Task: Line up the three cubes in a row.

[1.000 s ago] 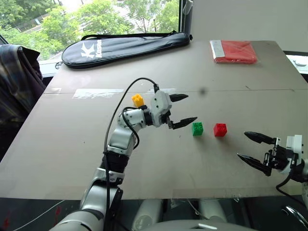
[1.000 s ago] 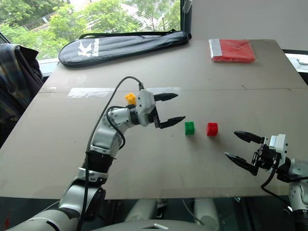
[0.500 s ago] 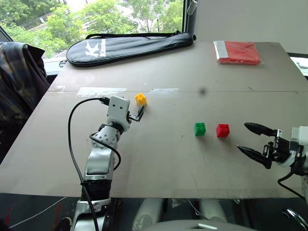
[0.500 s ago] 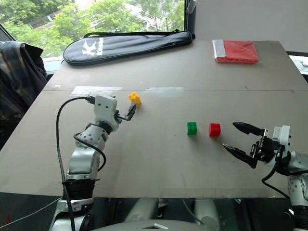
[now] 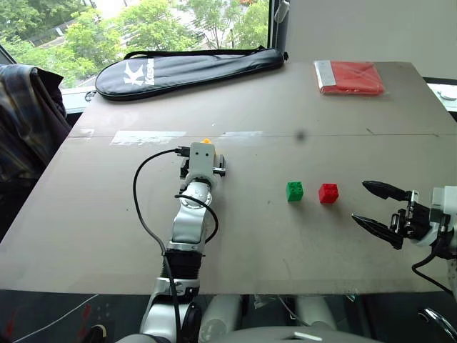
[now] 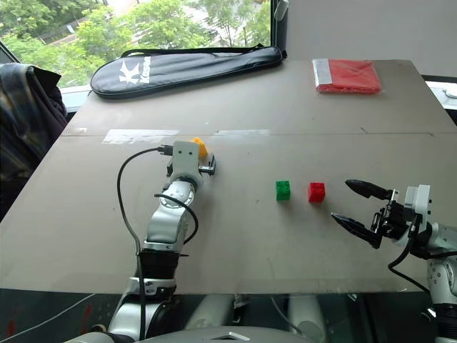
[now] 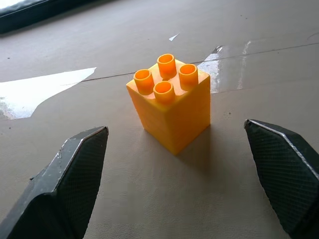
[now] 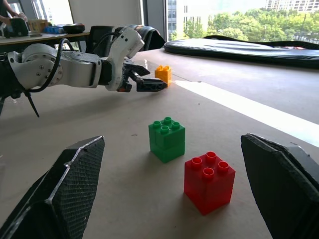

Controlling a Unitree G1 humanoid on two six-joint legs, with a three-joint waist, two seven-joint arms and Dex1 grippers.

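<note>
The yellow cube (image 7: 169, 102) stands upright on the table just beyond my left gripper (image 7: 174, 129), which is open, its fingertips (image 7: 82, 154) on either side short of the cube and not touching it. From the head the cube (image 6: 200, 146) peeks out behind that wrist. The green cube (image 5: 294, 191) and red cube (image 5: 328, 193) sit side by side, slightly apart, toward the right. My right gripper (image 5: 360, 202) hovers open to the right of the red cube, pointing toward both, holding nothing.
A long black racket bag (image 5: 186, 68) lies across the far left of the table (image 5: 250, 243). A flat red packet (image 5: 350, 76) sits at the far right corner. A tape strip (image 5: 146, 137) runs beside the yellow cube. Dark clothing (image 5: 25, 121) hangs off the left side.
My left arm swung left and down, and its gripper turned from pointing right to pointing straight at the yellow cube, still open. The right gripper shifted slightly toward the far side, and all three cubes stayed put.
</note>
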